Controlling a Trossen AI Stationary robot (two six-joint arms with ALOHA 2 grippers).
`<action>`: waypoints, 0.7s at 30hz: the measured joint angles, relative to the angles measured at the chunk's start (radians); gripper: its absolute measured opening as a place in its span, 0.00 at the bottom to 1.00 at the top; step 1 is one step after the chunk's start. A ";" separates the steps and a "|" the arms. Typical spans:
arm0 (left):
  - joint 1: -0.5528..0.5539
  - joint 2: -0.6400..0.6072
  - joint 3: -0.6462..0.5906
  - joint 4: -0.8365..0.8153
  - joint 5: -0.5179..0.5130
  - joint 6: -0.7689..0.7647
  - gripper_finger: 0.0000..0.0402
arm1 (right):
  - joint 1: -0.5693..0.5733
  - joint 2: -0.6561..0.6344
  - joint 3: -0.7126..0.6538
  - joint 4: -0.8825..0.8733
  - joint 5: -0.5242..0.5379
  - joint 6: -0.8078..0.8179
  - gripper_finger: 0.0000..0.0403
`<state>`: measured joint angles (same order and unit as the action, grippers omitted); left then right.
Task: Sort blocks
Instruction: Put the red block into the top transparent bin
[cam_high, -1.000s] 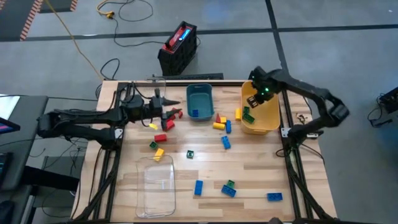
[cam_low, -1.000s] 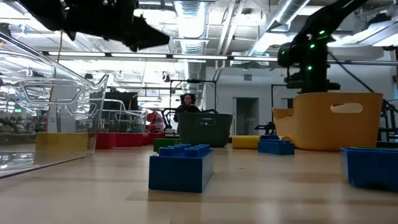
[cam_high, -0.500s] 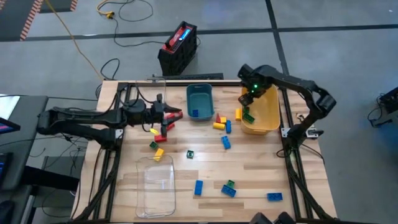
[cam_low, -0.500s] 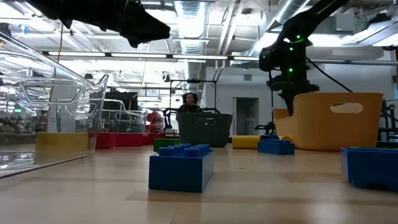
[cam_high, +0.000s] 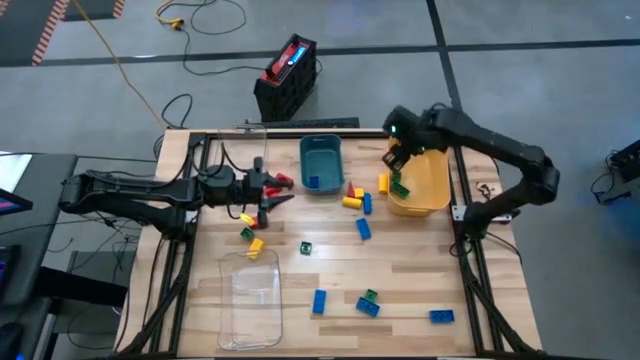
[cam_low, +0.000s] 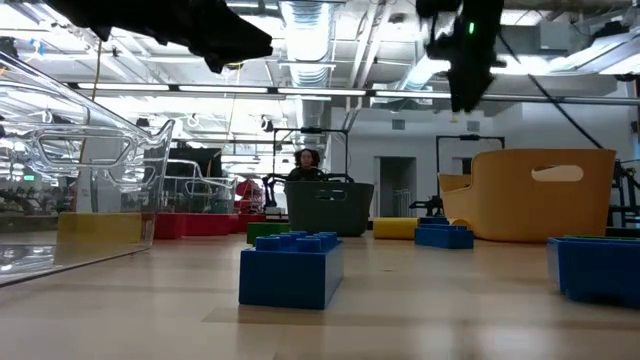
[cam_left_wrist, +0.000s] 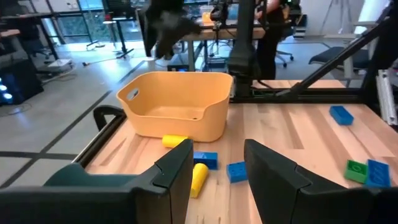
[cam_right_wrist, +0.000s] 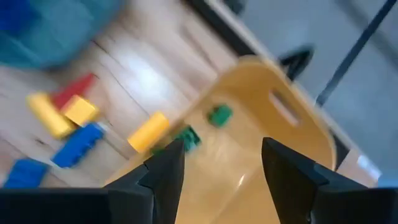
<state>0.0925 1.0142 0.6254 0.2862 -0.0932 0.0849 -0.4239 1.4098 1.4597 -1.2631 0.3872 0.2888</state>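
Plastic blocks (cam_high: 363, 228) in four colours lie scattered across the wooden table (cam_high: 400, 270). At left, the left gripper (cam_high: 272, 189) hovers near red bricks, fingers apart and empty. At far right, the right gripper (cam_high: 397, 160) spreads empty fingers above the yellow bin (cam_high: 432, 185). Blocks look light, rigid, slick; pinch flat sides.

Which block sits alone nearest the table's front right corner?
Start at the yellow bin on the table's right side and move straight toward the front edge. The blue block there lies by itself, farther right than the blue-and-green pair.
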 joint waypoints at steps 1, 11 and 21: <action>0.000 0.000 0.000 -0.001 -0.009 0.000 0.35 | 0.051 -0.009 0.005 0.005 0.026 0.014 0.53; -0.033 0.000 0.000 0.000 -0.015 -0.020 0.35 | 0.526 0.134 0.005 0.063 0.184 0.164 0.49; -0.055 -0.009 0.000 -0.001 -0.096 0.008 0.35 | 0.750 0.347 0.005 0.169 0.118 0.204 0.48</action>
<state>0.0376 1.0050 0.6254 0.2852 -0.1890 0.0925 0.3258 1.7571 1.4651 -1.0939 0.5056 0.4931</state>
